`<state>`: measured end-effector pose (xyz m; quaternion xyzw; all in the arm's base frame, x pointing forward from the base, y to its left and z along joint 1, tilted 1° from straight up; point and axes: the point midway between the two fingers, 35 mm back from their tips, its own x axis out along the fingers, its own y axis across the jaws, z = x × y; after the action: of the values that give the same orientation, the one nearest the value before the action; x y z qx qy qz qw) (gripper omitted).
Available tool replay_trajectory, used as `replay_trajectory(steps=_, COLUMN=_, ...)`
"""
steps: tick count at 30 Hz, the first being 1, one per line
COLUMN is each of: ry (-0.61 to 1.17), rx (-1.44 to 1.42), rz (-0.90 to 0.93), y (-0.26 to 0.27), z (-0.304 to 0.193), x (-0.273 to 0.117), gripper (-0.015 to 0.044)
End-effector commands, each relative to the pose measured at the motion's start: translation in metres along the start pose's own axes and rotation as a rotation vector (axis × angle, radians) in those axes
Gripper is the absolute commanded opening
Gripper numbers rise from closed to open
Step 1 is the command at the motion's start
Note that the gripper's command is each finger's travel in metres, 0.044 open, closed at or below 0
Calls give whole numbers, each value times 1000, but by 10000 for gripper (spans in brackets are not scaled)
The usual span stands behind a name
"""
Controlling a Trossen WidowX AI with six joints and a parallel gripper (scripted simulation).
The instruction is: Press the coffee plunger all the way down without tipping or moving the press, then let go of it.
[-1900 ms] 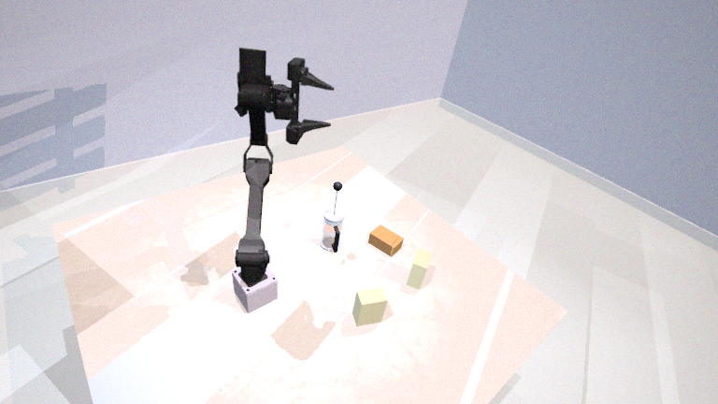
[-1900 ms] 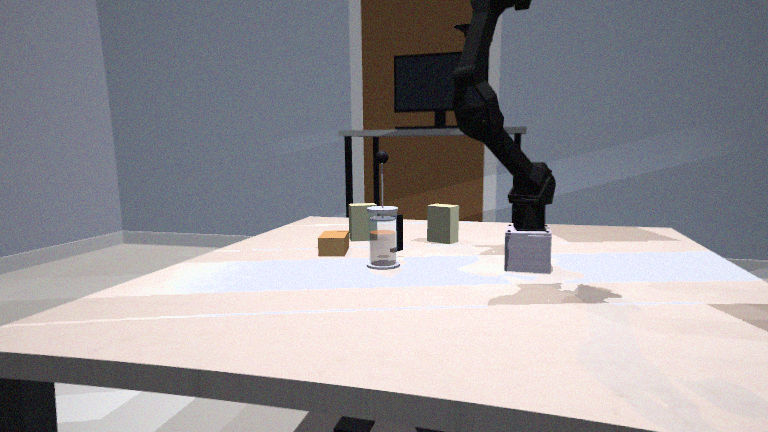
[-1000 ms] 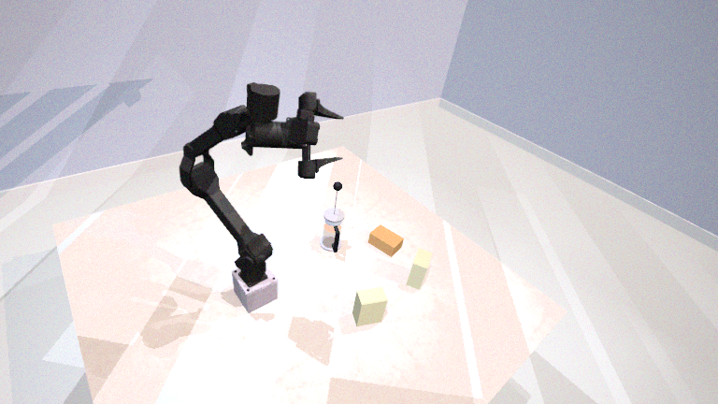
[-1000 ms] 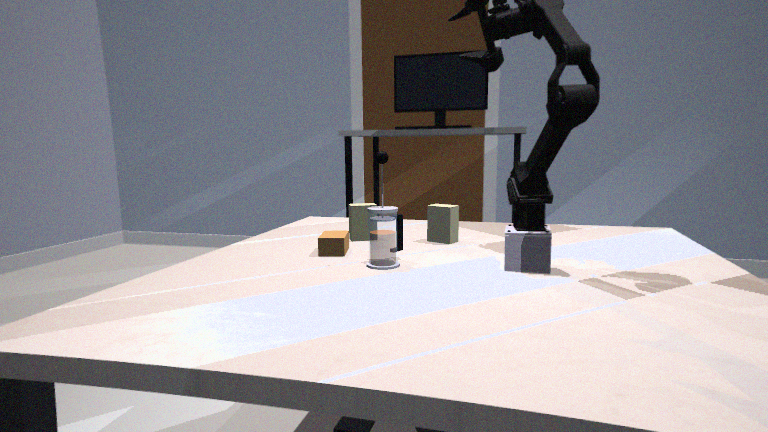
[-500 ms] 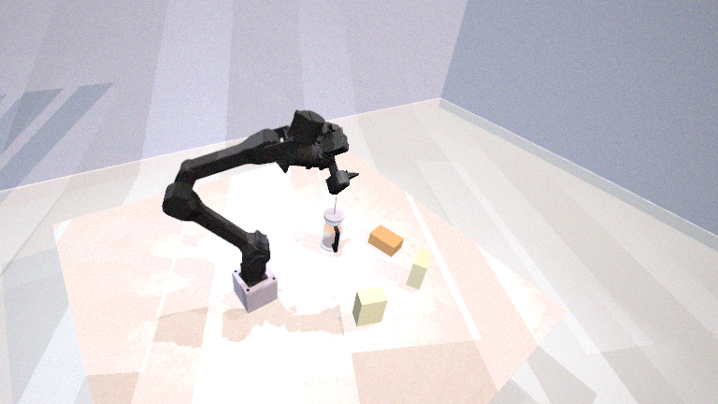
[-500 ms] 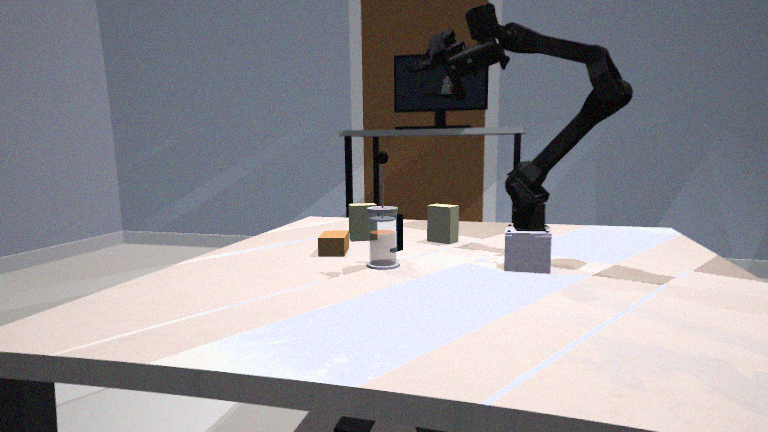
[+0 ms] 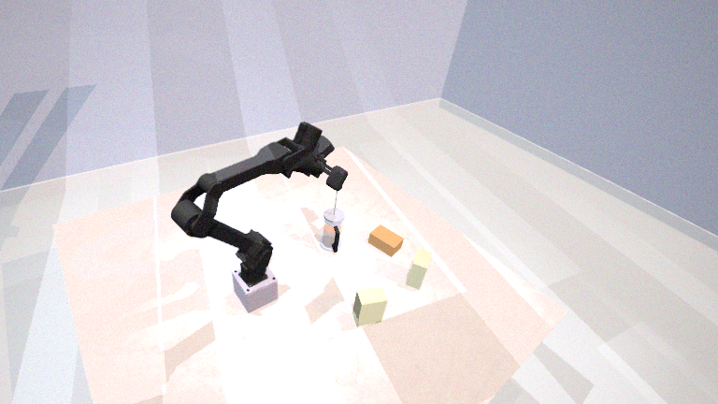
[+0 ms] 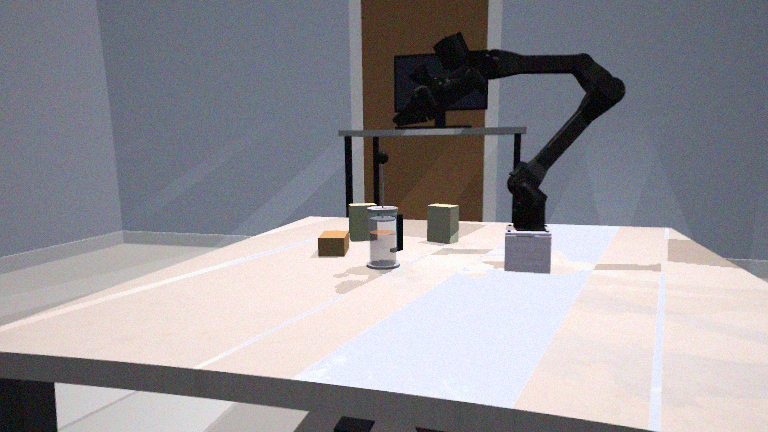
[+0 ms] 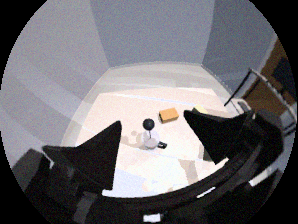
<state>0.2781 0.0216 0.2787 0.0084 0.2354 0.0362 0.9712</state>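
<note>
The glass coffee press (image 7: 328, 237) (image 8: 382, 250) (image 9: 151, 144) stands upright on the table, its black handle (image 7: 336, 239) (image 8: 400, 232) (image 9: 162, 145) on one side. Its thin rod (image 7: 336, 202) (image 8: 382, 185) stands far up out of the lid, topped by a round black knob (image 8: 382, 157) (image 9: 148, 124). My gripper (image 8: 404, 97) (image 9: 153, 118) is open and empty, tilted downward. In the exterior view it is above the knob, a little to its right. In the wrist view the knob shows between the spread fingertips. In the top view the gripper hides the knob.
An orange block (image 7: 385, 240) (image 8: 332, 243) (image 9: 168, 115) lies near the press. Two pale green blocks stand farther off, one (image 7: 418, 269) (image 8: 359, 221) beyond the orange block and the other (image 7: 370, 307) (image 8: 443, 223) toward the arm base's side. A desk with a monitor stands behind the table.
</note>
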Motion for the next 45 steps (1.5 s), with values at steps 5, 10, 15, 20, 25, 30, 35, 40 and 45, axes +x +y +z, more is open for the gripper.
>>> replay_trajectory(steps=5, ry=12, rx=-46, rz=5, y=3, z=-49, x=30, gripper=440)
replay_trajectory(steps=10, ry=12, rx=-47, rz=7, y=4, z=-48, x=32, gripper=440)
replay_trajectory(steps=15, ry=11, rx=-47, rz=7, y=4, z=-48, x=38, gripper=440)
replay_trajectory(steps=20, ry=11, rx=-47, rz=7, y=4, z=-48, x=46, gripper=440)
replay_trajectory(steps=25, ry=10, rx=-47, rz=7, y=4, z=-48, x=54, gripper=440)
replay_trajectory(steps=30, ry=10, rx=-47, rz=7, y=4, z=-48, x=62, gripper=440)
replay_trajectory(steps=35, ry=9, rx=-47, rz=7, y=4, z=-49, x=70, gripper=440)
replay_trajectory(steps=40, ry=9, rx=-47, rz=7, y=4, z=-49, x=71, gripper=361)
replay_trajectory(steps=45, ry=9, rx=-47, rz=7, y=4, z=-49, x=71, gripper=230)
